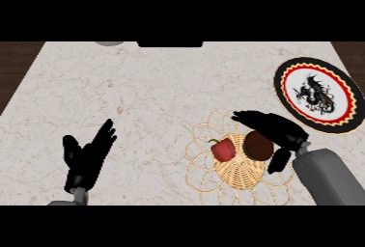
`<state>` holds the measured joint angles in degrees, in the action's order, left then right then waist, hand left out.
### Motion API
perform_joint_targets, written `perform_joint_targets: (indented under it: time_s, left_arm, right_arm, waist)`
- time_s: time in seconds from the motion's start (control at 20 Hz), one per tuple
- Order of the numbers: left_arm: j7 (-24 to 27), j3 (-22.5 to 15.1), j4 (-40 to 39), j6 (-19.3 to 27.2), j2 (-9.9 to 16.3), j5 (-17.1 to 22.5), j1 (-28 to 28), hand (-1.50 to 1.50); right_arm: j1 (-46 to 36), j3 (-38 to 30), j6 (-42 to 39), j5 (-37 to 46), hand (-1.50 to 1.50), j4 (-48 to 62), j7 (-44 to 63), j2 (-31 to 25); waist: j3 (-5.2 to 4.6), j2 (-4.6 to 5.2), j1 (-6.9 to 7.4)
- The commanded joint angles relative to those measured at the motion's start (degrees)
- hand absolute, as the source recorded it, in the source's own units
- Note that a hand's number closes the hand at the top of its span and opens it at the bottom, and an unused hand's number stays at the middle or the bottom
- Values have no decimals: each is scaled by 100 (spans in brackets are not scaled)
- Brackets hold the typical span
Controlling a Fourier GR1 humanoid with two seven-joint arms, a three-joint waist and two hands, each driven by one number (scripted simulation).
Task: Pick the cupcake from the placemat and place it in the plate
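Note:
The cupcake (257, 145), dark brown, sits on the woven tan placemat (206, 130) right of centre. My right hand (274, 126) reaches over it from the right, fingers extended above its far side and thumb (281, 160) at its near right; part of the cupcake is hidden by the hand. The fingers stretch past it without clearly closing on it. The plate (346, 94), white with a black dragon and red-black rim, lies at the far right, beyond the hand. My left hand (87, 155) rests open at lower left, fingers up.
A red bell pepper (223, 149) lies on the placemat just left of the cupcake, nearly touching it. A grey object (108, 43) and a dark one (170, 44) sit at the counter's far edge. Dark wood shows past the counter's left and right edges.

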<state>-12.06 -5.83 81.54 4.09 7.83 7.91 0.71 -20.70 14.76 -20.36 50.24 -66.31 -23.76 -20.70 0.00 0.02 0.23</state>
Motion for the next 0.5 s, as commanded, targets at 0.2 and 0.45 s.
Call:
perform_joint_targets:
  time_s: [0.2,0.45]
  left_arm:
    - [-142,-24,237,46,-166,-83,120,0]
    - [-228,208,-106,-42,-142,-143,-343,0]
  right_arm:
    - [-89,321,261,750,150,286,-629,-130]
    - [-355,56,725,1018,150,763,-685,365]
  waist:
    - [1,0,12]
    - [0,2,-1]
